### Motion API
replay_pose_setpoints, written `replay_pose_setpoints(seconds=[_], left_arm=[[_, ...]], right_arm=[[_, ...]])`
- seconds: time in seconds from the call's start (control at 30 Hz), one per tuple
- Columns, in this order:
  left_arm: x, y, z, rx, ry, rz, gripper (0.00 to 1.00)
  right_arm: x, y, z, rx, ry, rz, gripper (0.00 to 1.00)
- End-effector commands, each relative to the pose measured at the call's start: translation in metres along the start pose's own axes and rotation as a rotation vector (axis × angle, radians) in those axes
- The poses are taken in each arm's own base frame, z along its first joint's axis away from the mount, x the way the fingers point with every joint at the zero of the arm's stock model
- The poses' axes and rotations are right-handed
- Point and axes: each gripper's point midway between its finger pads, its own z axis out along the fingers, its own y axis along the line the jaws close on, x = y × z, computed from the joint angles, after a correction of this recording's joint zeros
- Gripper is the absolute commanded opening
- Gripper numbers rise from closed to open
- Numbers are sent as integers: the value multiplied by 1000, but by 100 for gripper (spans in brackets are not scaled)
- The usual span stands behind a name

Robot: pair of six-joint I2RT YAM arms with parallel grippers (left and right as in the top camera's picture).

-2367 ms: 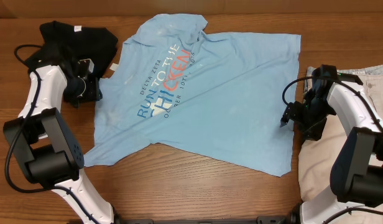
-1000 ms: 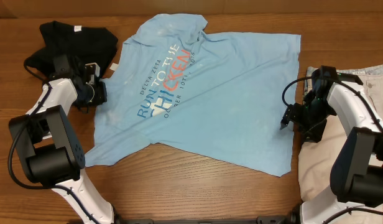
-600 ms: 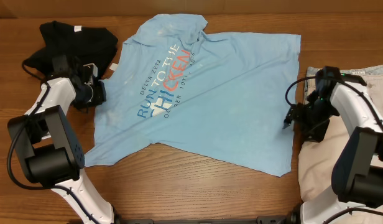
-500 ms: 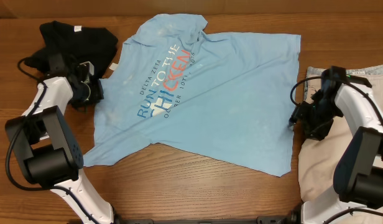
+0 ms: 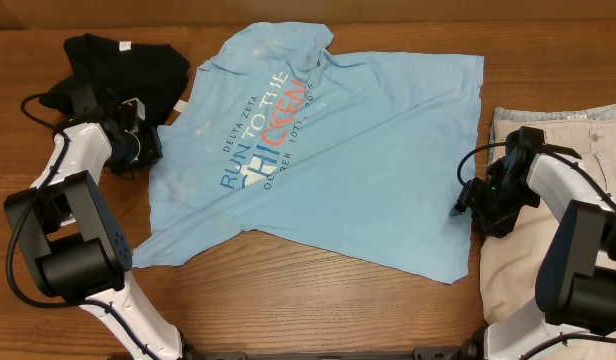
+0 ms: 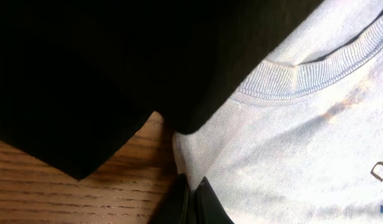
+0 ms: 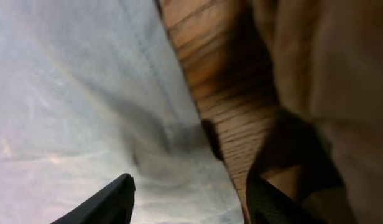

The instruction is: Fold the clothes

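- Left tool [image 5: 153, 150]: I see its two fingers pressed together with no gap. In the left wrist view the left tool [image 6: 193, 191] sits right at the edge of the light blue T-shirt [image 6: 291, 143]. I cannot tell whether any cloth is pinched between the fingers.
- Black garment [image 5: 118, 62]: it lies bunched just beyond the left tool, on the side away from the shirt's middle. Seen from the wrist, the black garment [image 6: 86, 74] overlaps a ribbed band of the shirt ahead of the fingertips.
- Right tool [image 5: 463, 198]: its jaws stand apart and hold nothing. In the right wrist view the right tool [image 7: 191, 205] straddles the shirt's side edge.
- Between the right tool's fingers I see the light blue T-shirt [image 7: 67, 93] and a strip of bare tabletop [image 7: 210, 50].
- Beige shorts [image 5: 548, 270]: they lie just beside the right tool on its outer side. Close up, the beige shorts [image 7: 328, 93] are separated from the shirt by that strip of wood.
- Light blue T-shirt [image 5: 388, 170]: it is spread flat on the tabletop [image 5: 288, 300] between the two tools. Its lettering [image 5: 268, 130] lies nearer the left tool.
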Motion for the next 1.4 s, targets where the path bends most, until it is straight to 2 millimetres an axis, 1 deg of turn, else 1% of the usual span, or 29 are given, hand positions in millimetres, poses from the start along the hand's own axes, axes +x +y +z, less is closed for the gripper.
replay_pose_setpoints(seconds=[0.0, 0.1, 0.17, 0.27, 0.47, 0.53, 0.63, 0.73, 0.8, 0.9, 0.97, 1.03, 1.13, 1.23, 1.37], left_arm=[[-9, -4, -6, 12, -23, -6, 4], [-9, -4, -6, 12, -24, -6, 4], [-9, -4, -6, 12, -24, -6, 4], [-9, -4, -6, 12, -23, -7, 4], [-8, -4, -6, 12, -19, -8, 4], [-8, -4, -6, 12, -19, -8, 4], [-7, -4, -6, 12, -16, -9, 4], [-7, -4, -6, 12, -16, -9, 4], [-7, -4, -6, 12, -16, -9, 4], [-9, -11, -9, 51, -19, -1, 4], [-12, -18, -16, 89, -19, 8, 4], [-21, -22, -26, 114, -28, 6, 4], [-44, -32, -53, 165, -65, 8, 4], [-69, -39, -86, 186, -114, 16, 4], [-97, -43, -130, 167, -186, 34, 4]], right_arm=[[-4, -5, -4, 27, -31, 17, 61], [-7, -2, -2, 16, -46, 7, 57], [-9, 4, 0, -10, -58, -3, 52], [-11, 7, 6, -24, -75, -16, 49], [0, 6, 18, -41, -50, -15, 43], [3, 5, 19, -41, -39, -13, 33], [4, 5, 19, -38, -33, -10, 26], [2, 3, 17, -41, -37, -2, 11], [-1, 4, 12, -42, -40, 3, 4], [-2, 6, -1, -38, -25, 11, 4], [-3, 9, -17, -33, -14, 5, 4], [-4, 13, -36, -32, -20, -13, 4], [-7, 21, -68, -40, -62, -23, 4], [-9, 28, -101, -54, -126, -38, 4], [-10, 29, -144, -34, -230, -53, 4]])
